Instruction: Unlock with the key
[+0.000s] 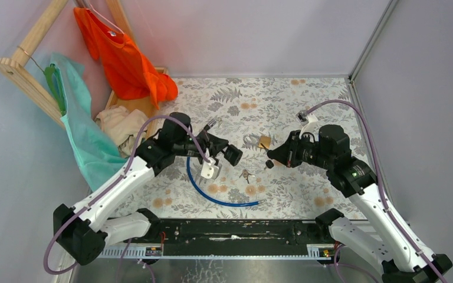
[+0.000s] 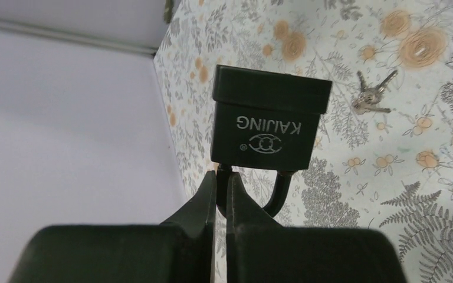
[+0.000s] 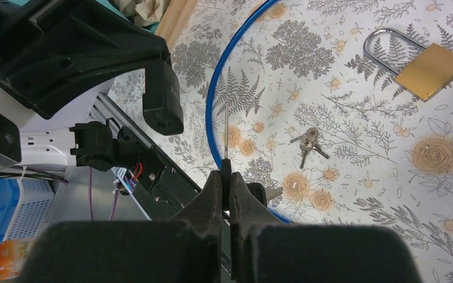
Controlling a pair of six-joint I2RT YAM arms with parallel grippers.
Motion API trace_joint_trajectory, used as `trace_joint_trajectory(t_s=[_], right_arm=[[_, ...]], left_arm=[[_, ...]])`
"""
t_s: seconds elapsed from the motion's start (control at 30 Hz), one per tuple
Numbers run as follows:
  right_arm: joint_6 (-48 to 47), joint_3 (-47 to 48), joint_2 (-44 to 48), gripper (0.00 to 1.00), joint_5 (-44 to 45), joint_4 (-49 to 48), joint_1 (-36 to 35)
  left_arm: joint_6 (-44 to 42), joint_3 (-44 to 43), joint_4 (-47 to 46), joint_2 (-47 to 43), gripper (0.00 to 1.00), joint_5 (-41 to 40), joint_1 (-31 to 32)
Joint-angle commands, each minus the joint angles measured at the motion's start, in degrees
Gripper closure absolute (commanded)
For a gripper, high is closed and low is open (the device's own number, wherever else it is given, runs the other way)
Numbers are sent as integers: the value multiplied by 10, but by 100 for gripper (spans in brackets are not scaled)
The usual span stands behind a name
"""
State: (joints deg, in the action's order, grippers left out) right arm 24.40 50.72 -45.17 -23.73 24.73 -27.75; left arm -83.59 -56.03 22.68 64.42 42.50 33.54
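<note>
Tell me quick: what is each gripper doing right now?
The left gripper is closed, holding the black padlock by its shackle.
The right gripper is closed, holding the key.

Left gripper [image 1: 222,151] on black padlock [image 1: 232,155], right gripper [image 1: 273,161] on key [image 1: 269,164]
</note>
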Motion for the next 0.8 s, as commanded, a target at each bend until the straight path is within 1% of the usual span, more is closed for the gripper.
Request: trace_joint_trajectory(t_s=[0.0,0.07,0.13,0.2,0.23,0.3,0.37,0.47,0.53,0.6,0.67,0.77], right_arm=[[-11,24,10,100,-20,-26,2],[-10,27,9,100,-16,-23,2],[-9,30,7,100,-9,-16,2],[-10,33,6,100,-3,-9,2],[-10,34,4,100,-1,-6,2],[-10,36,2,100,1,-4,2],[-10,37,0,100,1,-4,2],[-8,39,-2,100,1,-5,2],[-7,41,-3,100,1,-5,2],[-5,39,-3,100,1,-7,2],[-4,40,-4,100,-1,-8,2],[-2,42,-6,100,-3,-9,2]], left_arm=[[-46,-22,-27,-6,100,27,11],[-4,-69,68,28,100,-19,22],[82,-105,128,66,100,-66,22],[138,-127,190,107,100,-124,20],[179,-130,213,127,100,-152,14],[231,-132,244,168,100,-186,-8],[260,-138,273,213,100,-215,-30],[282,-131,283,261,100,-257,-55],[281,-113,262,276,100,-280,-71],[282,-97,234,288,100,-286,-94],[285,-81,212,298,100,-292,-102],[290,-47,171,301,96,-295,-105]])
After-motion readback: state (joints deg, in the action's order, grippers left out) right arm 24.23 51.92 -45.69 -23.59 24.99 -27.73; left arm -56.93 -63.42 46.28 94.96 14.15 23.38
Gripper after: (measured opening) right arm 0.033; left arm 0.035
